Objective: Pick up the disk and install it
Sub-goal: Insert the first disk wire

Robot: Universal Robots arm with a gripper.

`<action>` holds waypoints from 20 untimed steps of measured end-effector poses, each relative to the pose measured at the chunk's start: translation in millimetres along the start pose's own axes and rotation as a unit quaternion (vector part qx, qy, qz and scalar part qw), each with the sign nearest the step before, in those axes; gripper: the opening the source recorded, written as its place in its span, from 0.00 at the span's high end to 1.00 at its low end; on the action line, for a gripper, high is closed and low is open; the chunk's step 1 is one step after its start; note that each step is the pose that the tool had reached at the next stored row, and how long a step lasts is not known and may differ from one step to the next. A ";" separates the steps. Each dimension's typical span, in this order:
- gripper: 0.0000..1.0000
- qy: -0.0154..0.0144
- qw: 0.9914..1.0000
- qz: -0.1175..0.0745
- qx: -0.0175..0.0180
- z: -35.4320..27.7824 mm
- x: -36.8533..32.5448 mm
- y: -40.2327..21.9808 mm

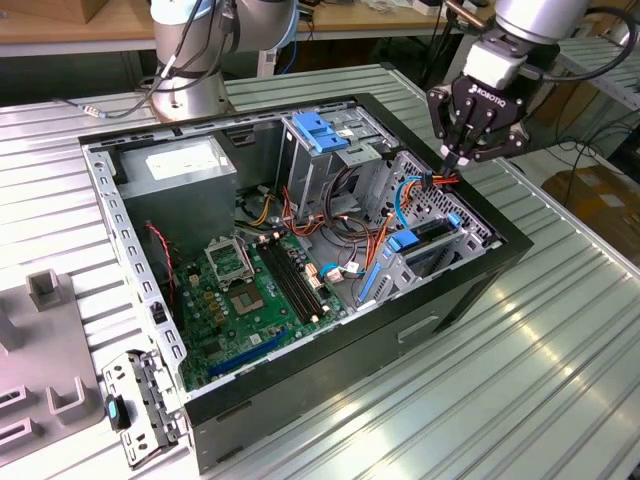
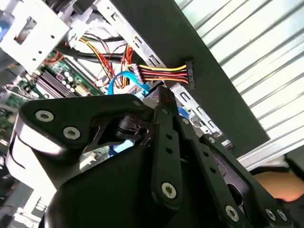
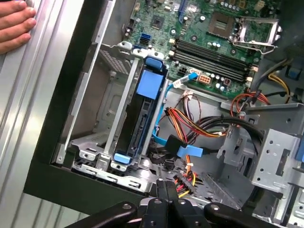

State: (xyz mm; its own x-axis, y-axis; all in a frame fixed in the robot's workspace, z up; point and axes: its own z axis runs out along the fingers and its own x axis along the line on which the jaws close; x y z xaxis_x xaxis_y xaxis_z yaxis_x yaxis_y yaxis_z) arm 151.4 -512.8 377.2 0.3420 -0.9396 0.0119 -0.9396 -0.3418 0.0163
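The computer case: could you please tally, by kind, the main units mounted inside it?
Power supply: 1
Motherboard: 1
Drive cage with blue latch: 1
Disk in blue rails: 1
Total: 4

Disk (image 3: 142, 118) seated on edge in the drive bay (image 3: 90, 156) at the front corner of the case (image 3: 61, 95). Slim dark body between blue plastic side rails, a blue tab at each end. Exterior view: disk (image 1: 428, 232) upright, slotted in, long edge facing up
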 end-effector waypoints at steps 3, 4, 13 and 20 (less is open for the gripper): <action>0.89 0.001 0.999 -0.042 0.000 0.2 0.0 0.0; 0.82 0.001 0.999 -0.052 0.001 0.3 0.1 -0.3; 0.75 0.002 0.989 -0.147 0.002 0.6 1.0 -2.7; 0.75 0.002 0.988 -0.155 0.001 -1.5 2.8 -7.6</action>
State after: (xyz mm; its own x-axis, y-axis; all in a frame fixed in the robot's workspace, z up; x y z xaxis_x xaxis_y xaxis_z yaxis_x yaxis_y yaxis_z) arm 159.5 -512.8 378.6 0.6135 -0.7896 0.0111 -0.7897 -0.6133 0.0177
